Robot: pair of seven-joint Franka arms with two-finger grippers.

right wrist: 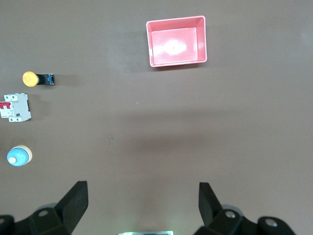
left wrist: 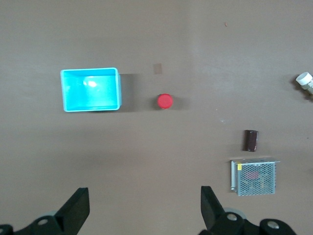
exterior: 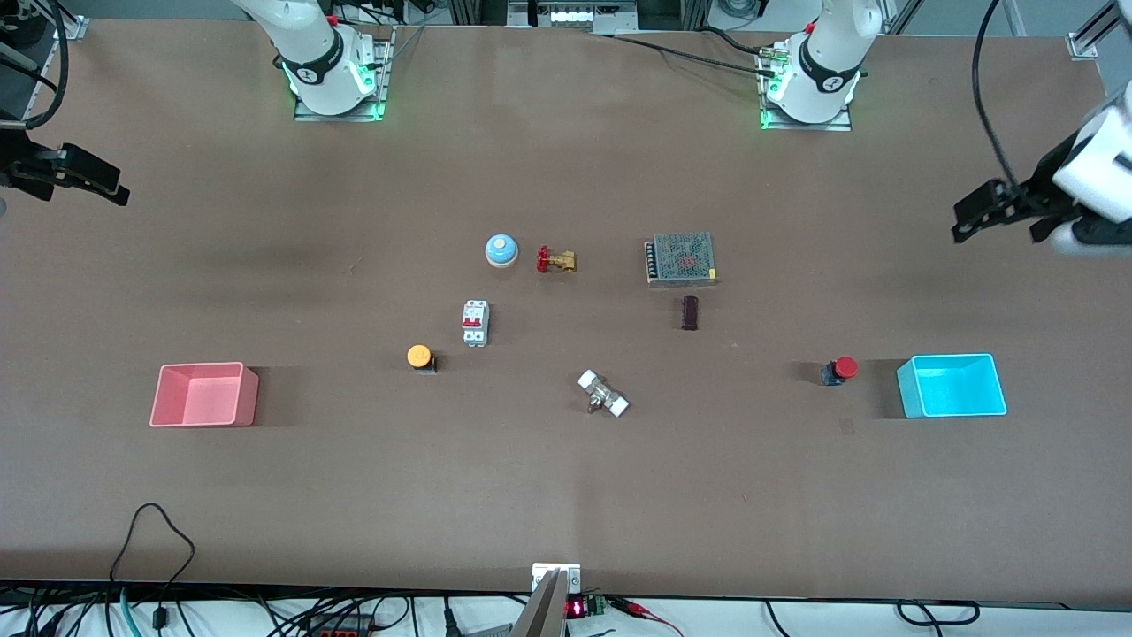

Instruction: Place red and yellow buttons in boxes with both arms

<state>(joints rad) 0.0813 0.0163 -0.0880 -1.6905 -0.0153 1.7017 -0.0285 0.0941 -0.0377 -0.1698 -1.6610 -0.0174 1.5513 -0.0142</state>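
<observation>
Both arms are high over the table [exterior: 566, 495] ends, the left already moving, nothing held. Left hand [exterior: 995, 212] hangs over the left arm's end of the table, fingers [left wrist: 78, 208] spread wide. Right hand [exterior: 84, 177] hangs over the right arm's end, fingers [right wrist: 76, 200] spread wide too.

Red button [exterior: 841, 370] sits on the table just beside the cyan box [exterior: 952, 386], not touching, on the side toward the table's middle. Cyan box has nothing in it. Yellow button [exterior: 420, 356] sits well apart from the pink box [exterior: 204, 395], toward the middle; pink box also has nothing in it. Both boxes lie about equally near the front camera, one at each end.

Clutter in the middle: white circuit breaker [exterior: 475, 323] with red switches just farther from the camera than the yellow button; blue dome bell [exterior: 501, 250] and brass valve with red handle [exterior: 555, 260] side by side farther still. Grey mesh-topped unit [exterior: 680, 259] toward the left arm's end, a dark small block [exterior: 690, 313] just nearer the camera than it. A metal fitting with white caps [exterior: 603, 394] lies tilted, nearest the camera of the middle items.
</observation>
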